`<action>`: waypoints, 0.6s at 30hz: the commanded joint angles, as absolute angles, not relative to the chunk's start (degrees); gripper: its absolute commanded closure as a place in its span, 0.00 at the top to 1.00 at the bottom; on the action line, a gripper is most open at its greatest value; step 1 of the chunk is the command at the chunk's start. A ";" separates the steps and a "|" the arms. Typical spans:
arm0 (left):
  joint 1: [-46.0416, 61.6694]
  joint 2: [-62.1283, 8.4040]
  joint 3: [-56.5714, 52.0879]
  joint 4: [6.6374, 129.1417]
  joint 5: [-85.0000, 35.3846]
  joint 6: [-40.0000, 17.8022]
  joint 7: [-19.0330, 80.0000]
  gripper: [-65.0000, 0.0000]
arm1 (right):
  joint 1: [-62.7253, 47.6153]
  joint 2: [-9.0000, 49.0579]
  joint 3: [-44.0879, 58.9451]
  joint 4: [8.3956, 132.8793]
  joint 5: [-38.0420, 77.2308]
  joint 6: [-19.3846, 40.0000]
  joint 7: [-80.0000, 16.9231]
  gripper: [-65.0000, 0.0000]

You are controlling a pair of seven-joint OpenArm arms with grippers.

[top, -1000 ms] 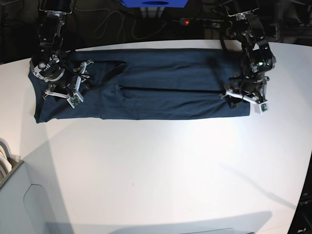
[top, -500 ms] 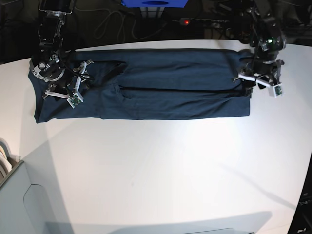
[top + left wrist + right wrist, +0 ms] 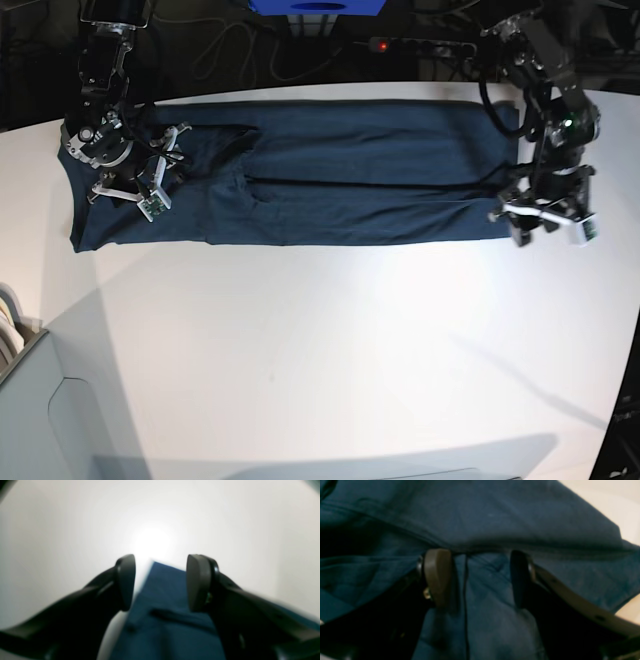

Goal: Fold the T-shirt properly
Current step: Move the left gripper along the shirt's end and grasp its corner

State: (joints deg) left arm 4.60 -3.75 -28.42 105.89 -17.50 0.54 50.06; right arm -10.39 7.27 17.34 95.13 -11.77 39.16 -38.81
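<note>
T-shirt: dark navy, lying flat on the white counter as a long band across its far half, side flaps folded in toward the middle. No label, print or readable writing visible on the cloth in any view.

Left gripper: over the shirt's near corner at its own end; jaws apart, nothing held.

Right gripper: low over the cloth at the opposite end; jaws apart, straddling a fold, not clamped.
</note>
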 commanded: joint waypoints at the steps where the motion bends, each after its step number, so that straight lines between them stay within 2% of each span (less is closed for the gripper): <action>1: 3.12 -4.09 -27.91 105.36 -17.80 0.40 49.27 0.48 | -9.98 7.69 17.45 95.78 -11.74 40.00 -38.73 0.54; 8: 2.95 -4.26 -22.46 99.91 -17.71 0.48 50.24 0.48 | -9.98 7.69 17.45 95.34 -11.74 40.00 -38.73 0.54; 18: 11.03 -4.70 -22.64 100.26 -17.71 0.22 50.33 0.48 | -9.98 7.69 17.45 95.34 -11.74 40.00 -38.73 0.54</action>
